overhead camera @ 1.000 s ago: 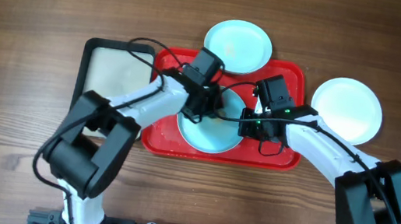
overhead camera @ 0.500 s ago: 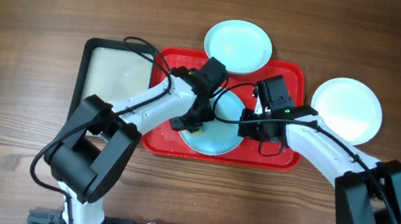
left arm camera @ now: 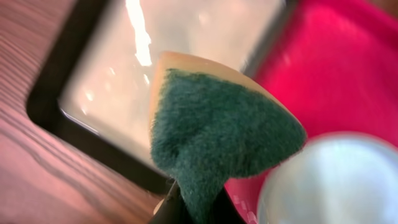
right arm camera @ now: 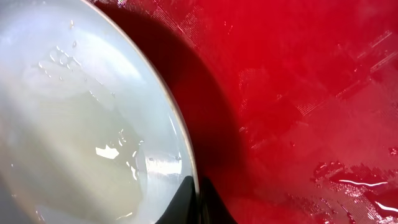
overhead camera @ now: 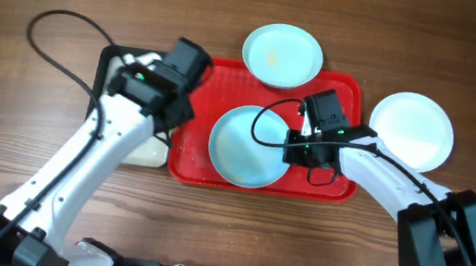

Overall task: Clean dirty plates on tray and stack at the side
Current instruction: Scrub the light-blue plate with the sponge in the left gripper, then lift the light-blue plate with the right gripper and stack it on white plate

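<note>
A pale blue plate [overhead camera: 248,146] lies in the middle of the red tray [overhead camera: 341,95]. My right gripper [overhead camera: 292,147] is shut on this plate's right rim; the wrist view shows its fingers [right arm camera: 194,202] pinching the wet rim [right arm camera: 93,124] above the tray [right arm camera: 298,93]. A second pale blue plate [overhead camera: 282,55] overlaps the tray's far edge. A white plate [overhead camera: 411,129] lies on the table right of the tray. My left gripper [overhead camera: 178,111] is shut on a sponge [left arm camera: 217,134], green scouring side to the camera, at the tray's left edge; its fingers [left arm camera: 198,208] barely show.
A smaller black-rimmed tray [overhead camera: 123,89] with a pale inside sits left of the red tray and also shows in the left wrist view [left arm camera: 99,81]. Both arms' cables loop over the table. The rest is bare wooden tabletop.
My left gripper has pulled the sponge off the middle plate and moved left to the red tray's left edge, its arm swinging out left. My right gripper and the plate have not moved.
</note>
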